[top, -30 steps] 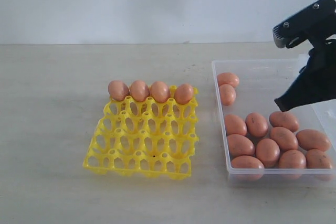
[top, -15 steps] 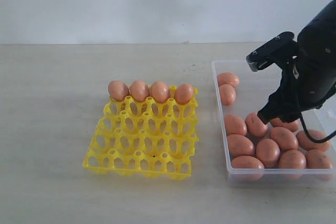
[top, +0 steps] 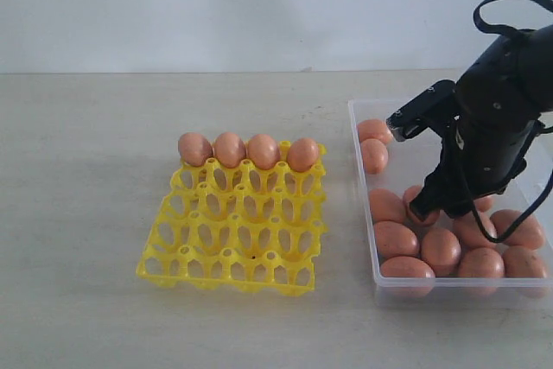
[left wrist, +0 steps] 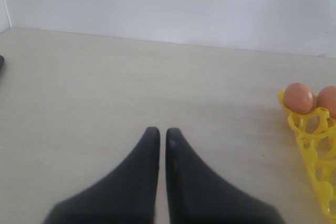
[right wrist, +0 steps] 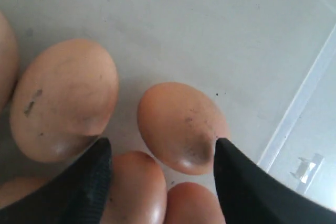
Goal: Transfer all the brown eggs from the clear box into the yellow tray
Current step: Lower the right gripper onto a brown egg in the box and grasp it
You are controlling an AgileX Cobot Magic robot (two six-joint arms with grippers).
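Down from the upper right, the right gripper (top: 404,170) now reaches into the clear box (top: 415,103), its fingers apart and straddling one speckled egg (right wrist: 181,127) among the brown eggs (top: 441,248) lying there. Four more eggs (top: 247,150) sit in the far row of the yellow tray (top: 233,231). The left gripper (left wrist: 158,135) hovers over the table (left wrist: 105,77) near the tray, fingers together.

Plain white wall (top: 259,6) in bg, beige tabletop (top: 86,213), soft even light
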